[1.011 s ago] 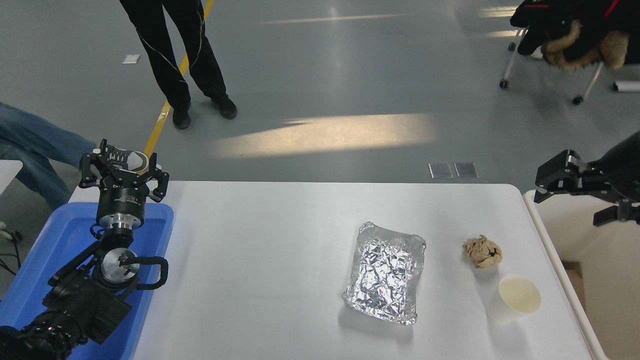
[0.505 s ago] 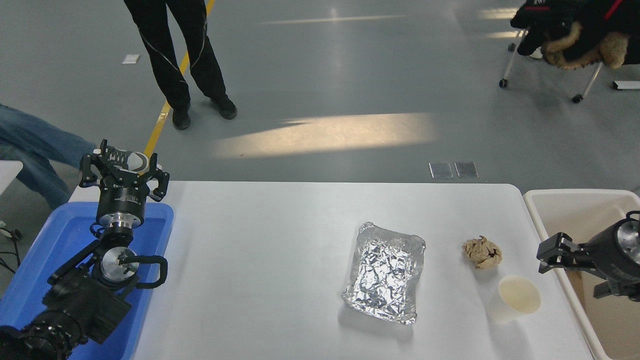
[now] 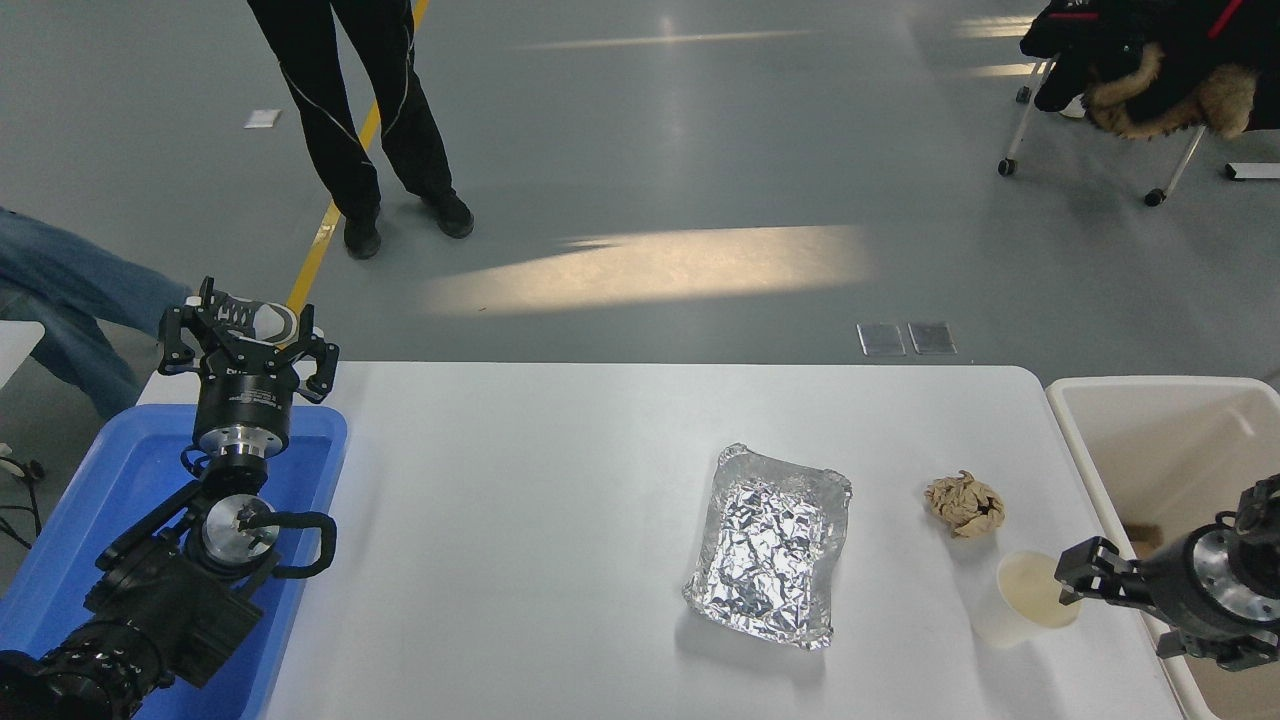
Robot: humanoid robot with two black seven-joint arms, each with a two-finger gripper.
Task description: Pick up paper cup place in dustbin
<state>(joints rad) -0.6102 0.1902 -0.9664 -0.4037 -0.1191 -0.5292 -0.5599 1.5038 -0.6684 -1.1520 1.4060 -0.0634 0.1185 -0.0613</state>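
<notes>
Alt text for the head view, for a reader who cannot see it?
The right gripper reaches in beside an upright paper cup near the white table's right edge, next to the dustbin. The left gripper sits parked over a blue tray.

Black arms; silver wrist discs; left arm (image 3: 170, 590) carries a black cable loop, seemingly.

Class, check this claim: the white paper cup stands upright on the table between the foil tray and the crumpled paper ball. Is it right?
Not quite. In the head view the paper cup stands upright on the table, but nearer than the crumpled paper ball, right of the foil tray, not between them.
</notes>
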